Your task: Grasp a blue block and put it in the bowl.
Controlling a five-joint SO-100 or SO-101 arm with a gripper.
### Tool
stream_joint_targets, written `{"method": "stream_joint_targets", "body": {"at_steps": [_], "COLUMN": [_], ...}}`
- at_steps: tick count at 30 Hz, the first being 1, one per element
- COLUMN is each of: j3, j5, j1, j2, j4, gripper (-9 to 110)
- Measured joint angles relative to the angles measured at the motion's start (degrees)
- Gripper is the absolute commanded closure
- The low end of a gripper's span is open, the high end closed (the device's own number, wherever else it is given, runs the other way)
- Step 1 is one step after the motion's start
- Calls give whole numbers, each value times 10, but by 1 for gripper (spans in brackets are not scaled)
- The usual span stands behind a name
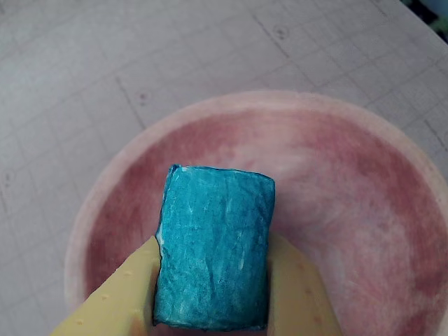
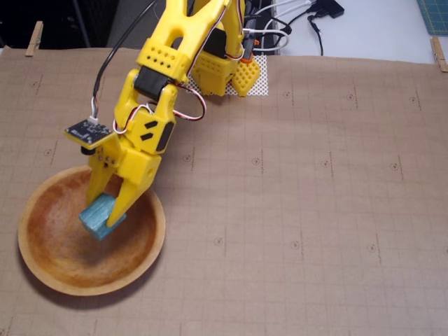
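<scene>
My yellow gripper [image 2: 103,210] is shut on the blue block [image 2: 99,217], a small turquoise cuboid, and holds it just above the inside of the wooden bowl [image 2: 42,269] at the lower left of the fixed view. In the wrist view the blue block [image 1: 213,248] fills the centre between my two yellow fingers [image 1: 122,297], with the bowl's [image 1: 350,182] reddish-brown inside and pale rim behind it. I cannot tell whether the block touches the bowl's floor.
The bowl sits on a brown gridded mat [image 2: 315,196]. The arm's base [image 2: 224,70] stands at the back, with cables [image 2: 294,24] behind it. Wooden clips [image 2: 33,38] hold the mat's far corners.
</scene>
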Motion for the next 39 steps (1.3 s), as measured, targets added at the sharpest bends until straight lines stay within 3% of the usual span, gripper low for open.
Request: {"method": "stream_joint_targets", "body": {"at_steps": [16, 39], "j3": [-71, -76], "j5": [1, -29], "j1": [68, 43], "j2": [-103, -142], "j4": [0, -1], "gripper": [104, 104]}}
